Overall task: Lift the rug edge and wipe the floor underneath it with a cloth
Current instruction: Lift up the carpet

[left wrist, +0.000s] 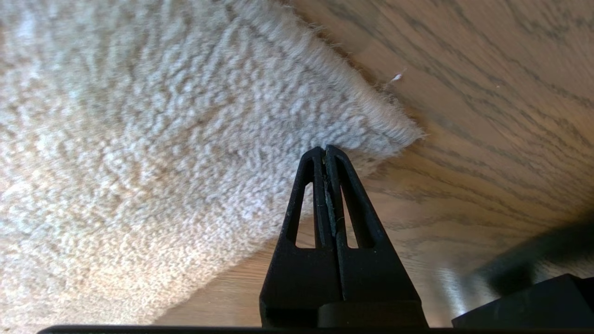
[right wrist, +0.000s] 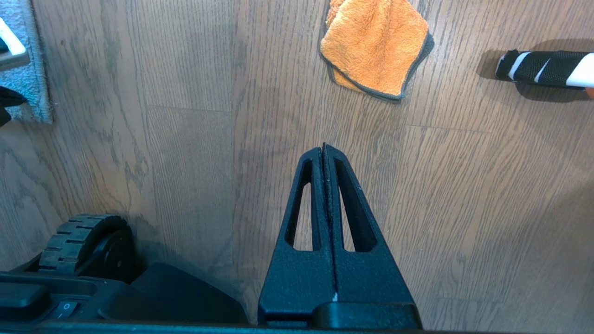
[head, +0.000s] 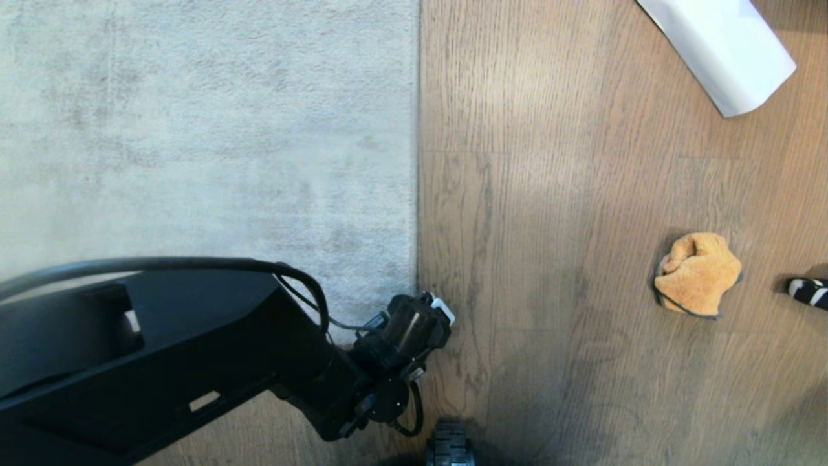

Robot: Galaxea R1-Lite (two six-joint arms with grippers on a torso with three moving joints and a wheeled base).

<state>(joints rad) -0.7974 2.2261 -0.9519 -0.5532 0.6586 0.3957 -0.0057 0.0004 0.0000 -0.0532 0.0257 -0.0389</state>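
Head view first: pale grey short-pile rug [head: 207,129] covers the left part of the brown-grey wood-grain plank floor [head: 550,226], its straight border running down to a near corner, the rug edge [head: 414,285]. The black left arm reaches in from the lower left, and the left end effector [head: 440,309] sits right at that corner; its fingers are hidden by the wrist from here. Well apart to the right lies the small orange-tan fuzzy cloth with dark grey trim [head: 697,273], bunched on the bare planks. A white rolled paper sheet [head: 724,45] lies at the far right, and a black-and-white striped object [head: 808,291] pokes in just beside the cloth. A black ridged wheel [head: 449,446] of the base shows at the bottom.

Left wrist view: the black fingers are pressed together, their tips at the rug's corner, where the fluffy pile meets the planks; whether any pile is caught between them cannot be told. The corner lies low on the floor.

Right wrist view: the right end effector [right wrist: 325,150] hangs above bare floor with its fingers pressed together and holding nothing. The cloth lies beyond its tips, not touching them.
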